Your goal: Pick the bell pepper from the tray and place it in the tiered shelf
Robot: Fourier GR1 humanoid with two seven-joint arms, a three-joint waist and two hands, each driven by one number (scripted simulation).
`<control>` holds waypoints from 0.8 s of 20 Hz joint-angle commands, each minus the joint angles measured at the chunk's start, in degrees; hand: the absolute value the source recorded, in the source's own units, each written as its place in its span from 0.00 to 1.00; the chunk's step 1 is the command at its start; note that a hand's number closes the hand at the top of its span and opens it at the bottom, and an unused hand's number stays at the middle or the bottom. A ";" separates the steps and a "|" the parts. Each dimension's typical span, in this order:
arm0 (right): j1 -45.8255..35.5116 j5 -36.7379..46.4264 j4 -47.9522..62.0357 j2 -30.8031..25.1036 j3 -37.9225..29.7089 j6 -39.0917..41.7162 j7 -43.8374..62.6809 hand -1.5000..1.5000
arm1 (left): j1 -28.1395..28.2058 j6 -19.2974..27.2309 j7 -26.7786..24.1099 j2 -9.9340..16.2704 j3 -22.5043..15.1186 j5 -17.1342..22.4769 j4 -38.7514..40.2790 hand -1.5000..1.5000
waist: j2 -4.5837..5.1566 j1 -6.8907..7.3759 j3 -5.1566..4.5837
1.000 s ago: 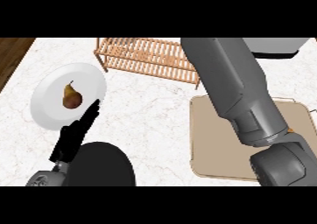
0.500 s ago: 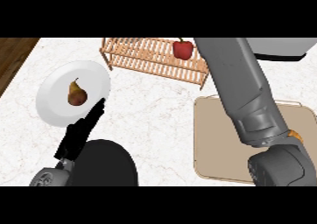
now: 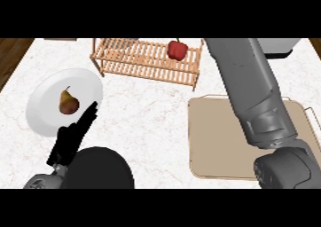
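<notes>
The bell pepper (image 3: pixel 177 49) is located on the tiered shelf (image 3: pixel 147 62), on the upper slats toward the shelf's right end, with its stem pointing up. It is red and stands clear of any hand. The tiered shelf is a light wooden rack of parallel slats, set on the white marbled desk (image 3: pixel 150 119) near the far edge. The tray (image 3: pixel 219 146) is a flat beige tray placed on the right half of the desk, nearer than the shelf and well apart from the bell pepper; a thin wire handle is visible at its right side. The right forearm (image 3: pixel 251 93) is extended from the lower right corner across the tray toward the far right end of the shelf. The right hand is not visible in the head view, so the state of its fingers cannot be told. The left hand (image 3: pixel 75 135) is shown at the lower left, above the desk, with its black fingers held straight and together, pointing up and to the right; nothing is held in it. Its fingertips overlap the lower right rim of the plate (image 3: pixel 45 117). The plate is white and round and lies on the left part of the desk, in front of and to the left of the shelf. A brown pear (image 3: pixel 68 103) lies on the plate, near its centre, stem pointing away. A dark wooden floor (image 3: pixel 9 53) is seen beyond the left edge of the desk.
</notes>
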 commanded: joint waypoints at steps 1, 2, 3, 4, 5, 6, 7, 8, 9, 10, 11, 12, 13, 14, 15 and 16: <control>2.22 2.73 -2.04 -0.13 -0.56 -9.41 3.45 0.00 | 0.70 -1.20 -0.68 1.66 2.16 1.34 0.80 0.50 | -0.92 -2.76 -0.03; 3.33 4.13 -3.56 0.72 -0.07 -9.54 5.78 0.00 | 2.00 0.69 1.34 0.07 1.19 0.54 -0.21 0.50 | -1.54 -3.80 -0.01; 5.02 4.83 -4.29 -0.06 -0.42 -8.58 7.45 0.00 | 5.11 2.16 -1.35 -0.73 0.69 -0.56 -0.24 0.50 | -1.75 -4.14 -0.03; 7.03 5.20 -6.62 -0.58 -0.09 -6.23 8.22 0.00 | 4.36 0.80 0.08 0.18 1.62 0.84 -0.59 0.50 | -2.08 -5.15 0.00; 9.25 5.90 -8.83 0.16 0.33 -6.32 8.64 0.00 | 3.18 1.34 1.27 1.18 3.16 1.24 -1.89 0.50 | -2.10 -5.25 0.02; 11.66 6.35 -11.05 -0.57 0.75 -4.25 8.84 0.00 | 2.43 0.42 0.05 1.39 3.60 1.49 1.13 0.50 | -1.95 -5.82 -0.01; 13.66 6.39 -14.57 0.81 1.40 -2.63 10.27 0.00 | 5.63 -0.59 -1.99 2.35 3.56 1.77 -0.90 0.50 | -2.22 -5.66 0.00; 15.20 6.27 -17.49 0.83 2.57 0.50 9.85 0.00 | 6.00 1.25 -1.38 0.88 3.18 0.99 0.20 0.50 | -2.73 -6.97 0.00; 16.65 7.04 -20.04 -0.23 3.10 3.14 11.31 0.00 | 6.52 0.12 -0.81 2.26 3.80 1.65 -1.18 0.50 | -2.71 -6.80 0.01; 19.28 5.99 -24.39 0.54 4.05 4.63 10.91 0.00 | 6.62 -0.33 0.61 2.23 3.96 2.42 -1.96 0.50 | -2.63 -6.69 0.05; 20.61 8.11 -27.12 0.32 5.66 5.67 11.86 0.00 | 6.89 2.79 -3.50 -0.92 1.87 -0.61 0.32 0.50 | -2.27 -6.54 -0.03; 23.56 6.81 -30.84 0.20 6.27 8.00 11.42 0.00 | 6.51 0.55 -1.20 1.82 3.90 1.50 -1.07 0.50 | -2.56 -7.07 0.02; 26.09 6.87 -33.41 0.69 7.50 10.20 11.75 0.00 | 6.09 1.60 -0.60 0.40 3.07 0.92 -0.83 0.50 | -2.59 -7.47 0.02; 28.80 6.44 -36.43 -0.02 7.87 11.65 11.63 0.00 | 6.79 2.25 -0.25 0.18 2.26 -0.01 -1.94 0.50 | -2.75 -7.82 0.06; 29.83 8.17 -40.46 0.56 9.01 13.39 14.74 0.00 | 6.65 1.71 0.52 0.62 2.93 0.83 -2.54 0.50 | -2.49 -6.97 0.00; 33.65 7.54 -42.88 0.55 10.27 15.68 13.61 0.00 | 8.53 0.57 -0.95 1.44 3.00 1.25 -3.40 0.50 | -2.59 -6.99 0.02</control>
